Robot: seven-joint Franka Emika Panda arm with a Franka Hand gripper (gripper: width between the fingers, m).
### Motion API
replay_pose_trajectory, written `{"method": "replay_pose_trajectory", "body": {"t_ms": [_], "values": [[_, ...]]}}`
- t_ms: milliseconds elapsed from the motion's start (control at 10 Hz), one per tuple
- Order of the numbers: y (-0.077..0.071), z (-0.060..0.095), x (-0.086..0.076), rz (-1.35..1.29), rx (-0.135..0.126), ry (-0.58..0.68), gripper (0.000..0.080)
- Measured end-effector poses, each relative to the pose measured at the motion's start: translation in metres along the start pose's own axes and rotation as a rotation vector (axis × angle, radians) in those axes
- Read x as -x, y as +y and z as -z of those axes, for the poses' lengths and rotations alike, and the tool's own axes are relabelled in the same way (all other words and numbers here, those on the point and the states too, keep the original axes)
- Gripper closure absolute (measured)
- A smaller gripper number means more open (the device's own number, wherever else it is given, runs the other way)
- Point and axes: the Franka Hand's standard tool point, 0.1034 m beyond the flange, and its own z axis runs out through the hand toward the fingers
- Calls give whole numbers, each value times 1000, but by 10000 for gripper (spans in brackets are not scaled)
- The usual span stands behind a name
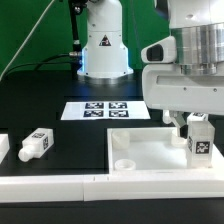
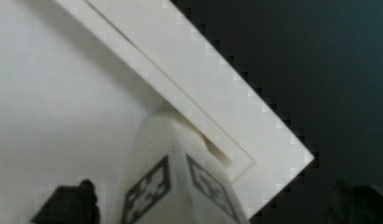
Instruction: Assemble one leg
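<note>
A leg (image 1: 199, 137), a white peg with a black-and-white tag, stands upright at the near corner of the white square top (image 1: 150, 150) on the exterior view's right. My gripper (image 1: 196, 122) is straight above it, jaws astride its upper end. In the wrist view the leg (image 2: 179, 178) sits between the dark fingers (image 2: 69, 203), with bare white top (image 2: 81, 100) showing in the gap on each side, so the jaws are open. Whether its lower end sits in a corner hole is hidden. A second leg (image 1: 37, 144) lies on the table at the exterior view's left.
The marker board (image 1: 105, 109) lies behind the top, in front of the arm's base (image 1: 103, 55). Another white part (image 1: 3, 147) lies at the exterior view's far left edge. A low white bar (image 1: 60, 185) runs along the front. A round boss (image 1: 125, 162) marks the top's near-left corner.
</note>
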Motion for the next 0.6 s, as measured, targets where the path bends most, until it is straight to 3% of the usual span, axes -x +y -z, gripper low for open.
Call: {"method": "replay_pose_trajectory", "body": {"t_ms": [200, 300, 400, 600], "values": [[3, 5, -7, 328, 29, -24, 151], [7, 6, -11, 454, 27, -24, 151], [7, 6, -11, 415, 26, -23, 151], [7, 6, -11, 398, 27, -23, 396]]}}
